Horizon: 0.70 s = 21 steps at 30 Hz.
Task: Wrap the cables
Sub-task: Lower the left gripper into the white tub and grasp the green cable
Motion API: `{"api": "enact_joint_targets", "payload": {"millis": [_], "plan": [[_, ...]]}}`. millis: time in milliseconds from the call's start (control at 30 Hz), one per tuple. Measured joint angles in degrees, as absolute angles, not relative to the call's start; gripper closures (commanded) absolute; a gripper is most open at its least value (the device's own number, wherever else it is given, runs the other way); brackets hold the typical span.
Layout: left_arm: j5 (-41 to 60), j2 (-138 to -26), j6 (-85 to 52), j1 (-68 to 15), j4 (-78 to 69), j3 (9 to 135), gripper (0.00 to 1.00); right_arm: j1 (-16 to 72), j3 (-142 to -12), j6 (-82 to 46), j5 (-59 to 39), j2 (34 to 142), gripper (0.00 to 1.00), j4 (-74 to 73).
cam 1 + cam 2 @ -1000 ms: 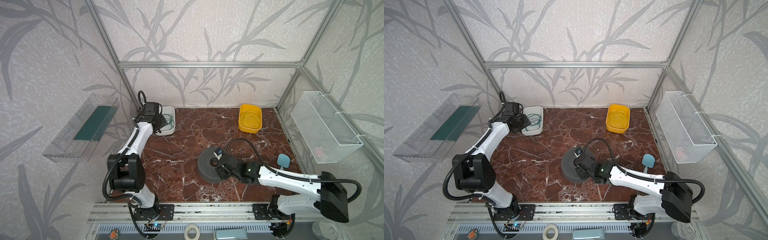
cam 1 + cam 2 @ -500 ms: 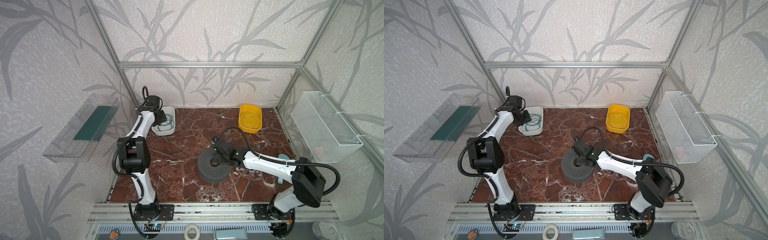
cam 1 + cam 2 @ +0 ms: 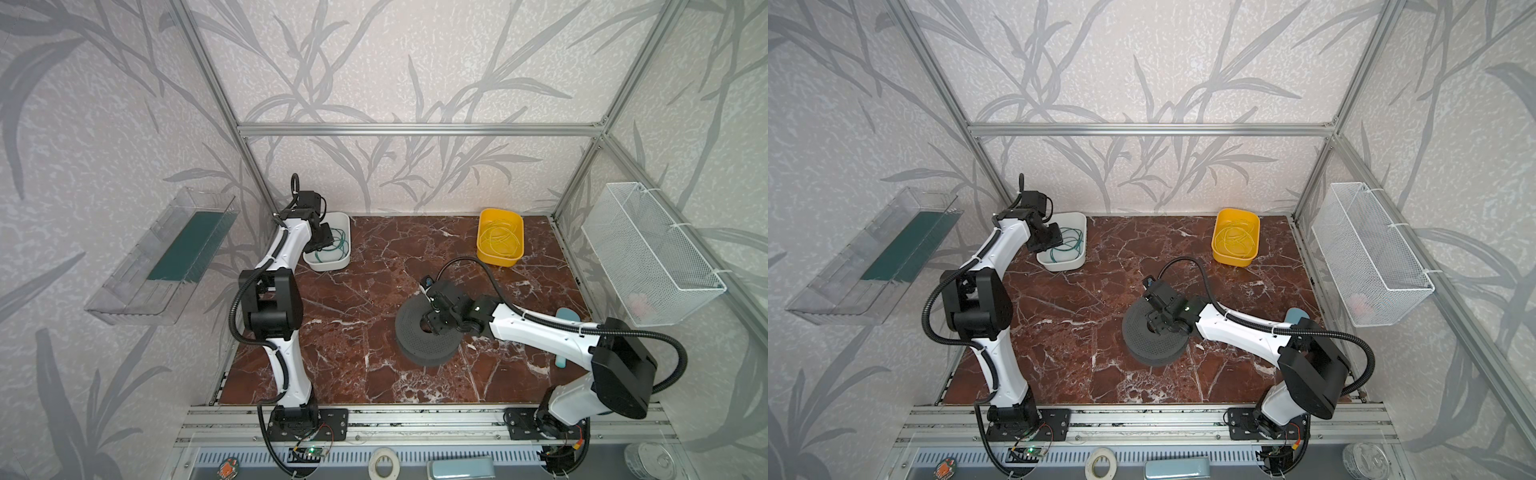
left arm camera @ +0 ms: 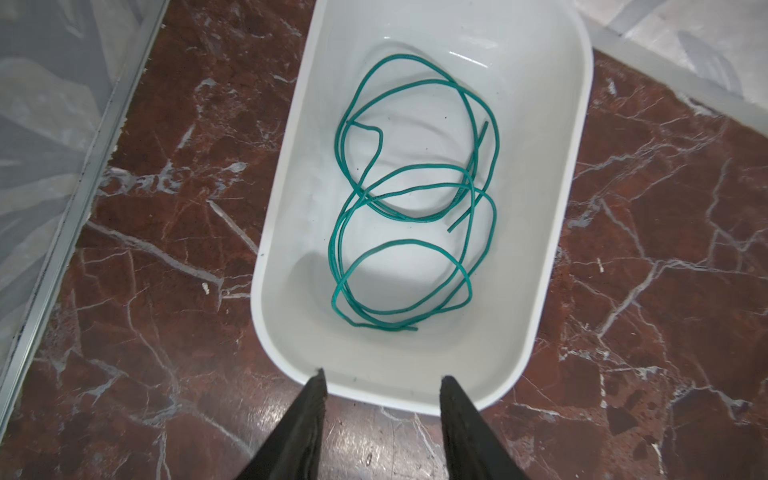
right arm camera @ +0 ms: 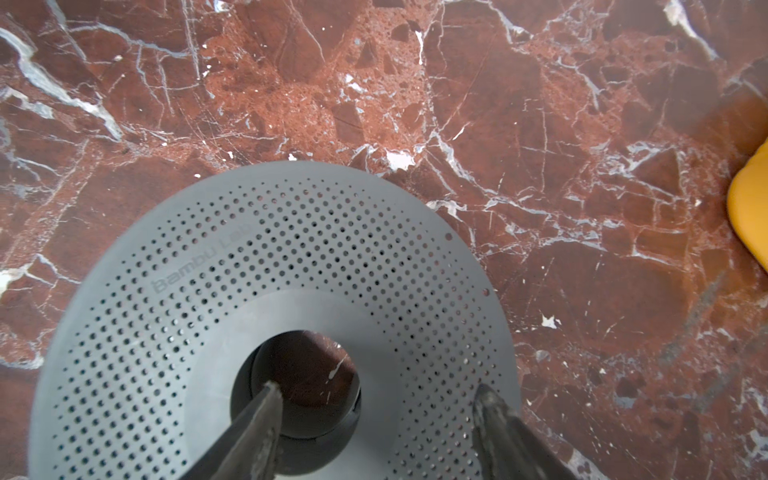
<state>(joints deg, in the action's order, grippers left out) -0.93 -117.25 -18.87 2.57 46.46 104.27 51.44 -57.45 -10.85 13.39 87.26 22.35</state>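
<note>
You have a veined red marble tabletop [image 3: 374, 291] inside leaf-papered walls [image 3: 374, 62]. In both top views, upper left, thin green cables [image 4: 334, 257] loop in a glossy white tub [image 3: 347, 232]. Your left gripper [image 4: 382, 380] gapes empty above its rim; your right gripper [image 5: 378, 392], spread, holds nothing over the perforated grey spool [image 5: 291, 249].

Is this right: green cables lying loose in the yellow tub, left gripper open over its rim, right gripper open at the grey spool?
Not quite. The green cables lie loose in the white tub, not the yellow tub; the left wrist view shows it. The rest holds: left gripper open over its rim, right gripper open at the grey spool.
</note>
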Motion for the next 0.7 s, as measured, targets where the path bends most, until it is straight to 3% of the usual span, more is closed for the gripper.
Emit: {"api": "enact_joint_targets", "payload": {"millis": [200, 467, 600, 700], "plan": [[-2.39, -120.81, -15.22, 2.09, 46.28, 104.53, 0.51, 51.44, -57.45, -10.87, 12.75, 87.26, 0.28, 22.33], [-5.72, -124.2, -11.97, 1.87, 45.34, 107.77, 0.56, 51.44, -57.45, -10.9, 12.38, 87.26, 0.28, 22.31], [-8.23, -125.95, -10.74, 1.89, 44.75, 107.77, 0.63, 51.44, -57.43, -10.9, 12.4, 87.26, 0.28, 22.33], [-9.5, -126.52, -9.37, 1.89, 43.24, 107.48, 0.75, 51.44, -57.3, -10.92, 12.4, 87.26, 0.28, 22.33]]}}
